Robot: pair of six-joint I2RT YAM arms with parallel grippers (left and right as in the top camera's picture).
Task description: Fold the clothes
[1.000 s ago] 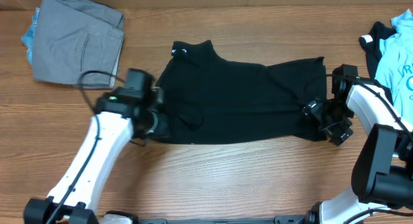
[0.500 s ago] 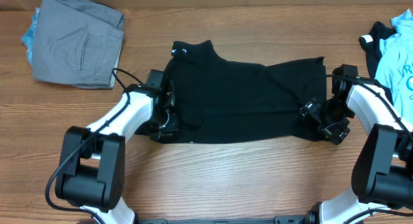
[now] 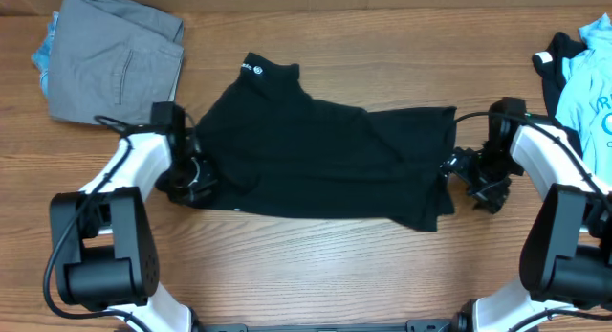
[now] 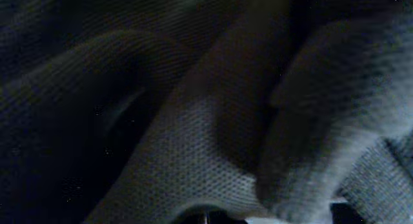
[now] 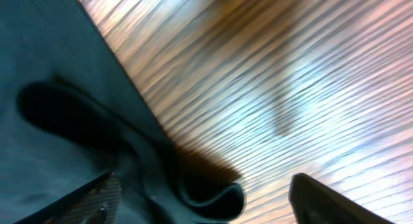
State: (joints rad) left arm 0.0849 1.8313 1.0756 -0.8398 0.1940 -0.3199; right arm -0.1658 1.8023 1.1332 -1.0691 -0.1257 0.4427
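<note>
Left gripper [image 3: 196, 179] is clamped shut on the left edge of the black T-shirt [image 3: 316, 155], seen from overhead. The shirt spreads away from it across the table [image 3: 335, 275] toward the right gripper [image 3: 470, 177]. That one sits at the shirt's opposite edge with its jaws apart; from above I can't tell if the fabric touches it or is just beside it. The collar with its white round logo [image 3: 256, 70] lies beyond the left gripper, on the far side from both arms. The shirt is rumpled, not flat, and a flap sags toward the near edge just inboard of the right gripper. A grey folded garment [image 3: 115, 64] sits well beyond and outboard of the left gripper, apart from the shirt. A light blue garment [image 3: 595, 83] lies outboard of the right gripper, cut off by the frame

Left wrist: the view is filled with dark knit fabric, bunched in folds right up against the camera; the fingers are hidden by it

Right wrist: both fingers [image 5: 97, 197] show at the bottom, standing wide. The curled shirt hem lies between them, nearer the one on the picture's left, with bare wood toward the other. It is not pinched; the picture is blurred
</note>
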